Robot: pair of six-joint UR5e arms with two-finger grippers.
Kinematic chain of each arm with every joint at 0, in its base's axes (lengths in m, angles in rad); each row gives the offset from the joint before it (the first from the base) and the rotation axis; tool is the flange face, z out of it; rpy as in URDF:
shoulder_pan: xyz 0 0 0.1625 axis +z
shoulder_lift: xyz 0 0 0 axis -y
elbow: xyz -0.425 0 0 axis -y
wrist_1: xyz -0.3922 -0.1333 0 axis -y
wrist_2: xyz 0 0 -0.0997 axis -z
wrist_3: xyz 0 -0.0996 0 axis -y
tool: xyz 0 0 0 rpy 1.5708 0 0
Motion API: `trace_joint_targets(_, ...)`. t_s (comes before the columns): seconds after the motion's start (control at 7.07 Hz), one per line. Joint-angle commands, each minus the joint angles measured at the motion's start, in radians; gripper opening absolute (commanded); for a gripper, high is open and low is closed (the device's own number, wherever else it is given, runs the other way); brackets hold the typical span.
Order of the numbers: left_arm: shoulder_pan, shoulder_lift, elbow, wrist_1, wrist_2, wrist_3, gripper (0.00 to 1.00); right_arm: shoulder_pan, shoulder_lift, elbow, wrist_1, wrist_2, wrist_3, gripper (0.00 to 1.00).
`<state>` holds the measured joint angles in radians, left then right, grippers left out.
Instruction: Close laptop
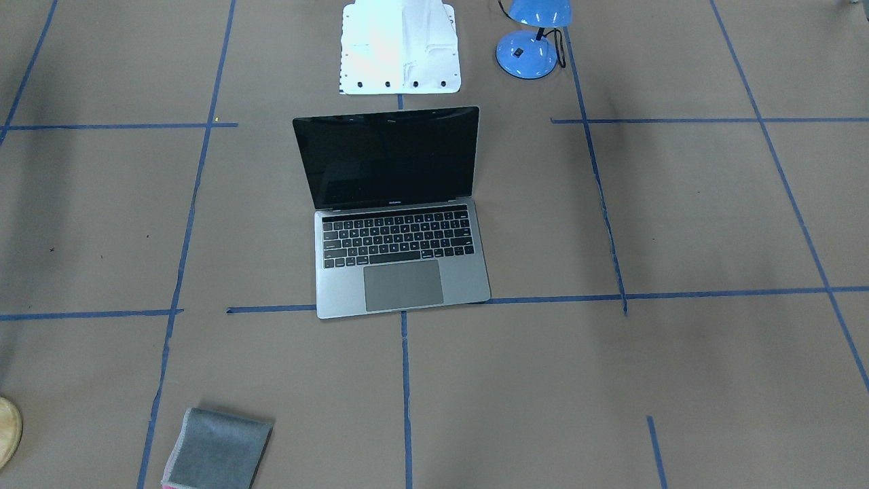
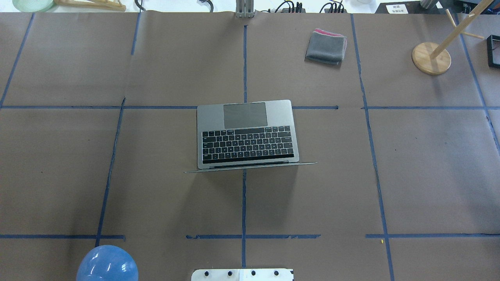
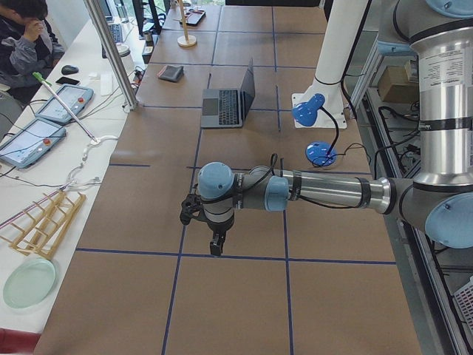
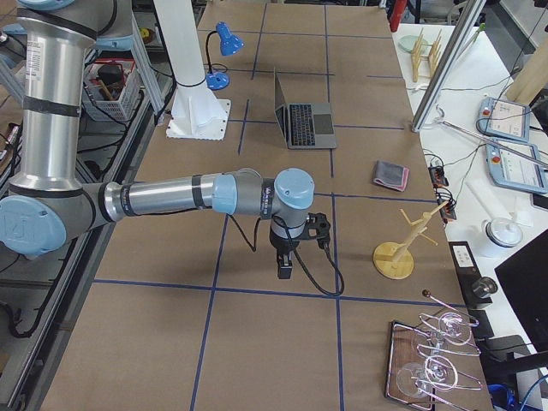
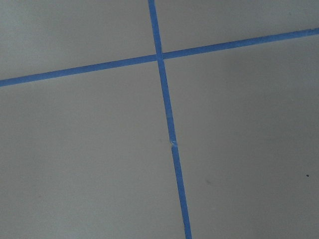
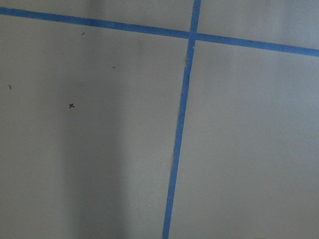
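The laptop [image 1: 400, 224] stands open at the middle of the table, its screen upright and black, its keyboard facing away from the robot [image 2: 248, 136]. It also shows far off in the exterior left view [image 3: 229, 100] and in the exterior right view [image 4: 301, 116]. My left gripper [image 3: 216, 248] hangs above bare table far from the laptop, at the table's left end. My right gripper [image 4: 284, 267] hangs likewise at the right end. I cannot tell whether either is open or shut. Both wrist views show only brown paper and blue tape.
A blue desk lamp [image 1: 533, 41] stands near the robot's base mount [image 1: 400, 47]. A folded grey cloth [image 2: 326, 47] lies at the far side. A wooden stand [image 2: 431, 58] is at the far right. An operator [image 3: 26, 37] sits beside the table.
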<state>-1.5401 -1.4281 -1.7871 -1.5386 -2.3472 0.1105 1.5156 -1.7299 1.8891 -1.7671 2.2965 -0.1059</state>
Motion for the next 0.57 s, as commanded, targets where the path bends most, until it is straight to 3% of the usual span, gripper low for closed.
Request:
trace_joint_targets(0.0, 0.0, -0.002, 0.008, 0.0, -0.001, 0.0, 1.0, 0.0, 0.001, 0.002, 0.0, 0.001, 0.0, 1.0)
trace_joint_targets(0.28, 0.002, -0.006, -0.002, -0.001, 0.002, 0.0, 1.0, 0.0, 0.001, 0.005, 0.003, 0.056, -0.005, 1.0)
trace_joint_targets(0.42, 0.003, -0.03, -0.011, -0.003, 0.005, -0.005, 1.0, 0.0, 0.001, 0.022, 0.068, 0.069, 0.0, 1.0)
